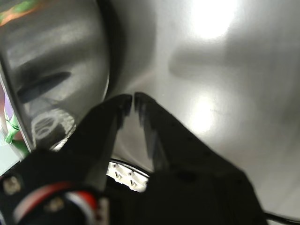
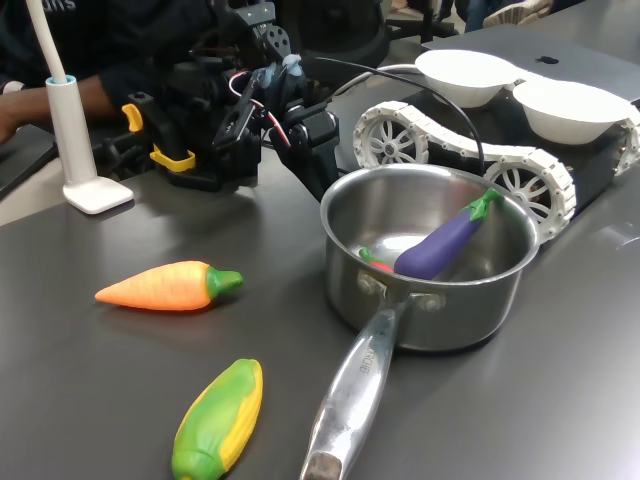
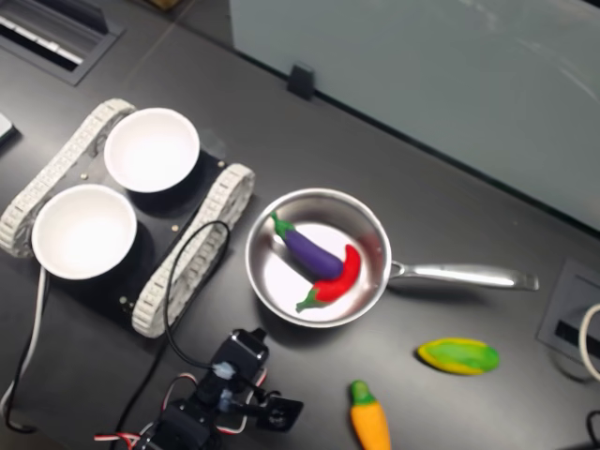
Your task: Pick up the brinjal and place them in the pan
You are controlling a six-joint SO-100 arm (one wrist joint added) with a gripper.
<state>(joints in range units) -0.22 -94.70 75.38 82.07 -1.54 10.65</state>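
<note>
The tool (image 1: 131,99) is empty, its jaws nearly shut with only a sliver between the tips. Just beyond it stands the pan (image 3: 375,251) on the counter (image 3: 487,202). Inside, the brinjal (image 3: 311,251) lies touching a red chilli (image 3: 339,277).

- You see a black arm (image 2: 250,110) with yellow clips at its base.
- Red, white and black wires run along it.
- Your gripper (image 1: 131,101) has black, ridged fingers (image 1: 152,129).
</note>
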